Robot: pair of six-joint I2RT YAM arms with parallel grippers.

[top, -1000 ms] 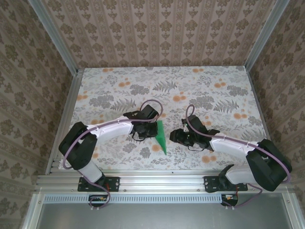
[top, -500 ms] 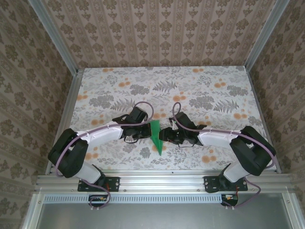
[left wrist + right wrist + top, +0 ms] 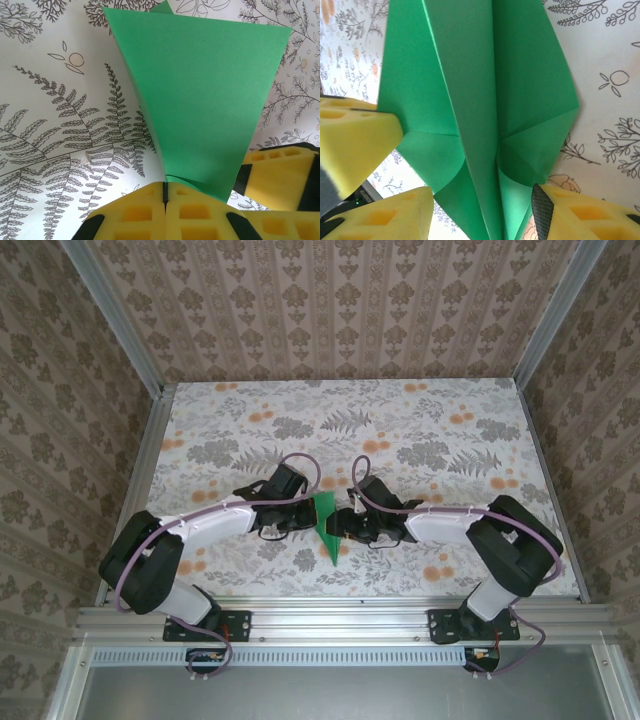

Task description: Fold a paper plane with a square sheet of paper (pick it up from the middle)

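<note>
The square sheet of paper (image 3: 325, 525) is bright green and creased into a pointed dart shape with a centre fold. It is held above the table between the two arms, point toward the near edge. My left gripper (image 3: 308, 514) is shut on one edge of it, its yellow pads (image 3: 145, 210) pressed together on the paper (image 3: 200, 100). My right gripper (image 3: 342, 526) is open. Its yellow fingers (image 3: 395, 215) stand either side of the paper's (image 3: 470, 100) centre fold with gaps showing. The left gripper's pad (image 3: 355, 135) shows at the paper's left edge.
The floral tabletop (image 3: 420, 430) stretches behind the arms, bounded by aluminium rails (image 3: 140, 470) and patterned walls. The right gripper's yellow finger (image 3: 280, 175) sits close beside my left gripper's pads.
The right gripper has moved left up to the paper and opened wider around it. The left arm has drawn the paper slightly left.
</note>
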